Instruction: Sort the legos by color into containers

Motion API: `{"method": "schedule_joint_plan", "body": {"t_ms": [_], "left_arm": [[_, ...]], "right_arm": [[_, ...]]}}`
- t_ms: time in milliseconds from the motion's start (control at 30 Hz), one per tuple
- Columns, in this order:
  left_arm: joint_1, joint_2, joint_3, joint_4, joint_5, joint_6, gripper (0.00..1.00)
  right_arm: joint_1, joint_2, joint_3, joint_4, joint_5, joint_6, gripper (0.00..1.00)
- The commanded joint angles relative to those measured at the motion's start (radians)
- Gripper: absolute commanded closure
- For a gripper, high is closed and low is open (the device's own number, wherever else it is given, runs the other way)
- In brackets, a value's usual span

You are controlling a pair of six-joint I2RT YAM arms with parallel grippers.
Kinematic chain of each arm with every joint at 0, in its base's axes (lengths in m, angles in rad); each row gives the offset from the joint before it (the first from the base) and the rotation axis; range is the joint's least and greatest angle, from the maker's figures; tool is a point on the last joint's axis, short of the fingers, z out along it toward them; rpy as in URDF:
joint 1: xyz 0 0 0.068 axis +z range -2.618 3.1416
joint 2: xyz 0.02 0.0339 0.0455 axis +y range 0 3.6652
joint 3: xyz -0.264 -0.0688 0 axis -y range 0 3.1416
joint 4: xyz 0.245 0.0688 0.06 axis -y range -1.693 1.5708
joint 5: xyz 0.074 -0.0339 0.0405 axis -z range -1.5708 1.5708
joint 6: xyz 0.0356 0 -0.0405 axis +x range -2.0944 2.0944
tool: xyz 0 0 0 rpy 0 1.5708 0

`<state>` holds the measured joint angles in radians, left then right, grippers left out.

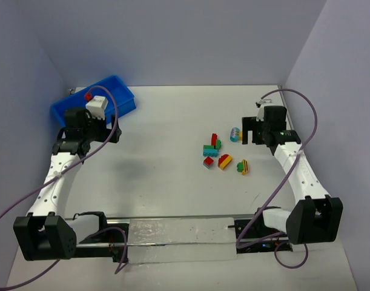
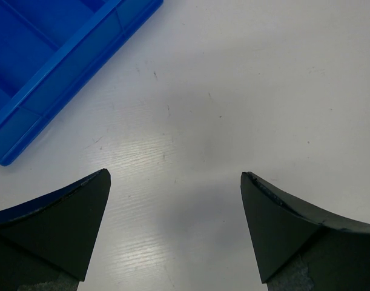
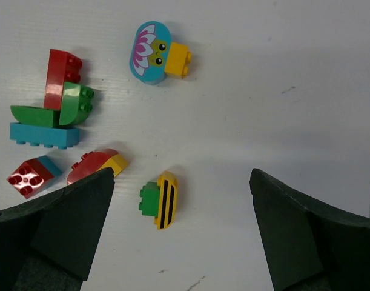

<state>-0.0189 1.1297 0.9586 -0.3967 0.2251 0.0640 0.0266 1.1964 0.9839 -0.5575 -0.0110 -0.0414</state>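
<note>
The left pincer (image 2: 175, 173) hangs over the table (image 2: 245, 91), with the bin (image 2: 69, 85) ahead of it and off to its left, apart from both fingers. The right pincer (image 3: 181, 171) hangs over the same table. One lego (image 3: 160, 200) lies between its fingers, nearer the left one, a cluster of legos (image 3: 57, 118) sits ahead and to the left, and a last piece (image 3: 154, 53) lies farther ahead, alone.

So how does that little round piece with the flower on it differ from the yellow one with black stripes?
The flower piece is a teal oval printed with a pink flower and a face; the striped piece is yellow with black lines. The flower piece sits against a yellow block, the striped one against a green block. Both lie on the white table, outside the blue bin.
</note>
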Motion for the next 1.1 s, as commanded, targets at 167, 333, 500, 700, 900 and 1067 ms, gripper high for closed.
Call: {"method": "schedule_joint_plan", "body": {"t_ms": [167, 333, 500, 700, 900, 1067], "left_arm": [[-0.004, 0.013, 0.037, 0.057, -0.088, -0.023, 0.01], [-0.006, 0.025, 0.040, 0.063, -0.121, -0.037, 0.01], [-0.010, 0.037, 0.047, 0.067, -0.137, -0.045, 0.01], [-0.012, 0.051, 0.048, 0.069, -0.143, -0.042, 0.01], [-0.012, 0.071, 0.042, 0.079, -0.151, -0.047, 0.01], [-0.012, 0.077, 0.032, 0.096, -0.148, -0.047, 0.01]], "right_arm": [[0.016, 0.153, 0.172, -0.012, 0.078, 0.157, 0.00], [0.050, 0.299, 0.290, -0.065, 0.167, 0.259, 0.00], [0.084, 0.410, 0.366, -0.097, 0.205, 0.311, 0.00], [0.108, 0.546, 0.456, -0.118, 0.234, 0.338, 0.00], [0.113, 0.669, 0.524, -0.163, 0.257, 0.373, 0.00], [0.111, 0.748, 0.539, -0.174, 0.237, 0.382, 0.00]]}}
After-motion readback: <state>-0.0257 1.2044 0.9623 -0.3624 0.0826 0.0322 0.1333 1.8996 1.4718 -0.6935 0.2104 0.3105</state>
